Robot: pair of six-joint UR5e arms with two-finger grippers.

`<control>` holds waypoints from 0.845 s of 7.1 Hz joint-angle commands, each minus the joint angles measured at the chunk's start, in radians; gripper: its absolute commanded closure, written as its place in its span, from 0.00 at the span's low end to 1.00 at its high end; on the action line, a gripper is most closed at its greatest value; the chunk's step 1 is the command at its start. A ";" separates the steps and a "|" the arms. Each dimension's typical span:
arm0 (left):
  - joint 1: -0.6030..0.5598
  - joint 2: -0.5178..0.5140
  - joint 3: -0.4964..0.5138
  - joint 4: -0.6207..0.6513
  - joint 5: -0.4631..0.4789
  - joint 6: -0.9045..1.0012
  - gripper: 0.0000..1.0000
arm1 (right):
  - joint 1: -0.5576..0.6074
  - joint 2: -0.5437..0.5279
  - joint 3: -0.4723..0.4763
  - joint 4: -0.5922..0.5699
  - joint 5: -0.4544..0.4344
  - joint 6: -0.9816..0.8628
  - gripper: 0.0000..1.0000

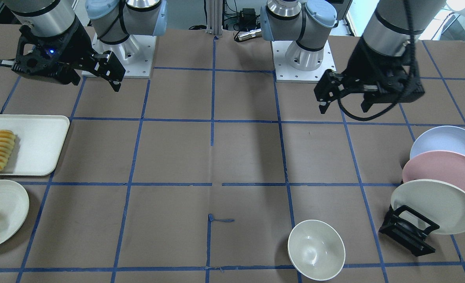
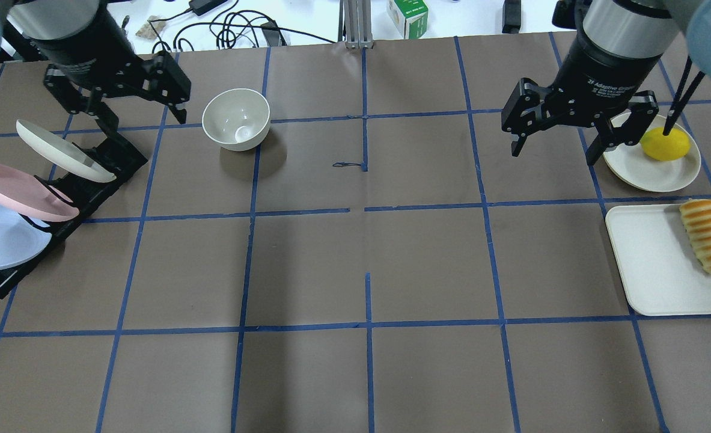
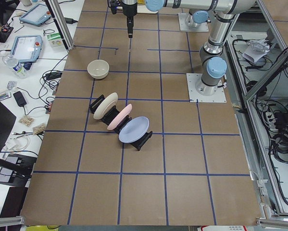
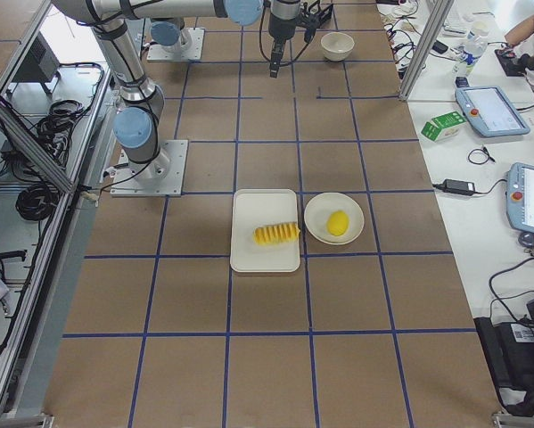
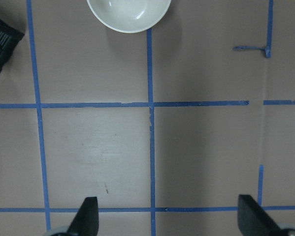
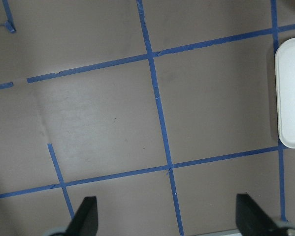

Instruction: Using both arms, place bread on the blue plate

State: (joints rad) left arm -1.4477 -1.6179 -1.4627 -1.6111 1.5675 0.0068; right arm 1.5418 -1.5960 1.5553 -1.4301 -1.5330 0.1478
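Judging from how things lie, nothing's done yet: the bread point(image 2: 708, 237) sits on the white tray point(image 2: 643, 264) at the table's point(image 2: 427, 264) right end, and the blue plate point(image 2: 0, 237) stands tilted in the black rack point(image 2: 115, 159) at the left end, next to the pink plate point(image 2: 12, 186). The left gripper point(image 2: 145, 123) and right gripper point(image 2: 553, 153) hover over bare table, jaws wide apart, holding nothing. Left to do, approx.: pull the plate out, lay it flat, get the bread onto it.

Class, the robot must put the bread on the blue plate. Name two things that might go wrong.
The blue plate stands tilted in the rack beside the pink plate; lifting it may knock that one.
The bread is a row of slices on the tray; a pinch may split it.
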 commanded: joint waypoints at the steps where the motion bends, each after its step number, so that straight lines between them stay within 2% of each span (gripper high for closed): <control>1: 0.178 0.007 0.001 0.003 0.006 0.010 0.00 | -0.017 0.021 0.006 -0.003 -0.018 -0.013 0.00; 3: 0.368 -0.020 -0.001 0.005 0.009 0.012 0.00 | -0.151 0.057 0.020 -0.021 -0.087 -0.049 0.00; 5: 0.539 -0.077 -0.002 0.014 0.005 0.025 0.00 | -0.325 0.068 0.072 -0.102 -0.085 -0.317 0.00; 6: 0.588 -0.108 -0.010 0.055 0.008 0.092 0.00 | -0.406 0.077 0.133 -0.219 -0.085 -0.465 0.00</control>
State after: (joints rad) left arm -0.9326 -1.6911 -1.4675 -1.5891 1.5716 0.0459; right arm 1.2355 -1.5285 1.6302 -1.5413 -1.6168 -0.1538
